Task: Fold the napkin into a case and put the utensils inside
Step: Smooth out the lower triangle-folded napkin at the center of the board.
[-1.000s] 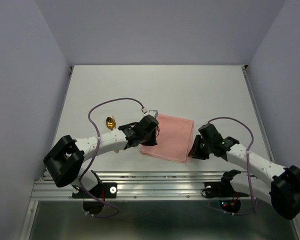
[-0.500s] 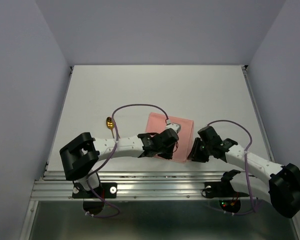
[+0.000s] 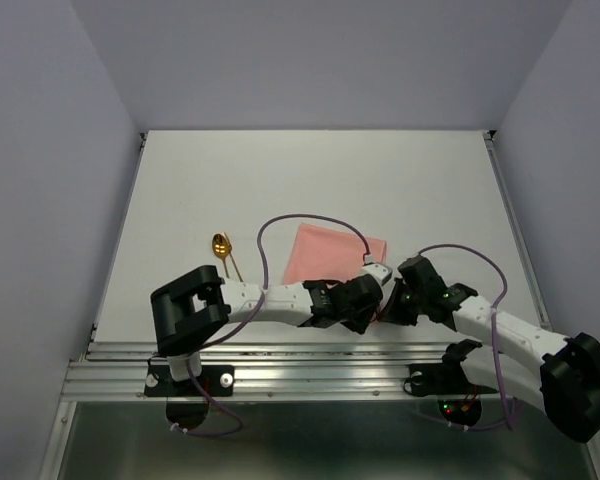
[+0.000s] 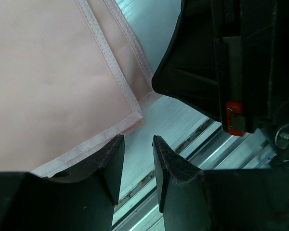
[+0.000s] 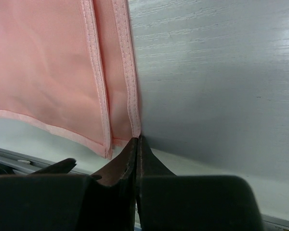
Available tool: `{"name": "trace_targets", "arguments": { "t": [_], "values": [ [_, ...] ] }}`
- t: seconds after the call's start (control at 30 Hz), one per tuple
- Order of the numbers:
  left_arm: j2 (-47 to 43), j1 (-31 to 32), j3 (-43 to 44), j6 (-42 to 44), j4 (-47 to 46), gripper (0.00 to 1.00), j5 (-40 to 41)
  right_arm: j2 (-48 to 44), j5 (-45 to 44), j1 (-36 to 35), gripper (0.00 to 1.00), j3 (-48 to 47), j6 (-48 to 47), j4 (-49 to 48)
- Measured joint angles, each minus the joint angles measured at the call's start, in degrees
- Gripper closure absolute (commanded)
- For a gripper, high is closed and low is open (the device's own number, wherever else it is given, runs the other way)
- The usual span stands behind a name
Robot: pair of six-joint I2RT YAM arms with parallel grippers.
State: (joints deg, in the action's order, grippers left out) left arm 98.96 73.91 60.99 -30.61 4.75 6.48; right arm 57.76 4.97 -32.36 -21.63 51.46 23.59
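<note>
Napkin (image 3: pixel 325 250) lies flat on the bench (image 3: pixel 310 170), folded into two layers, the top hem set slightly in from the lower one along the right side; its near edge is close to the front rail. One gold spoon (image 3: pixel 221 245) lies well to the left, apart from the cloth; a second I cannot make out. Left gripper (image 4: pixel 136 143): jaws partly spread, nothing between them, tips just off the top layer's near right corner. Right gripper (image 5: pixel 136 140): jaws pressed together, tips right at the lower layer's near right corner; cannot tell whether the hem is nipped. Both grippers crowd that one corner. Judgement: the step in hand is taking this corner for the next fold toward the case; early in the task, spoon untouched. To do it well: bring the left jaws down over the corner so they bite hem rather than bare bench, and bite deep, since thin sheeny cloth likely slips; lift low; carry the fold straight so hems line up; mind the arms knocking
</note>
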Motion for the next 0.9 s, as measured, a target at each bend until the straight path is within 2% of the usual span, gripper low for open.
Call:
{"name": "trace_targets", "arguments": {
  "t": [0.17, 0.6, 0.87, 0.9],
  "values": [
    [3.52, 0.28, 0.11, 0.79, -1.90, 0.65, 0.50, -0.57, 0.07, 0.00, 0.99, 0.59, 0.87, -0.66],
    [6.29, 0.31, 2.91, -1.29, -2.89, 0.64, 4.90, -1.05, 1.05, 0.00, 0.99, 1.86, 2.12, -3.08],
    [8.57, 0.31, 3.89, -1.44, -2.27, 0.70, 6.88, -0.74, 1.18, 0.00, 0.99, 1.79, 2.12, -3.17],
    [8.61, 0.31, 4.04, -1.44, -2.12, 0.74, 7.15, -0.66, 1.22, 0.00, 0.99, 1.75, 2.12, -3.23]
  ]
}}
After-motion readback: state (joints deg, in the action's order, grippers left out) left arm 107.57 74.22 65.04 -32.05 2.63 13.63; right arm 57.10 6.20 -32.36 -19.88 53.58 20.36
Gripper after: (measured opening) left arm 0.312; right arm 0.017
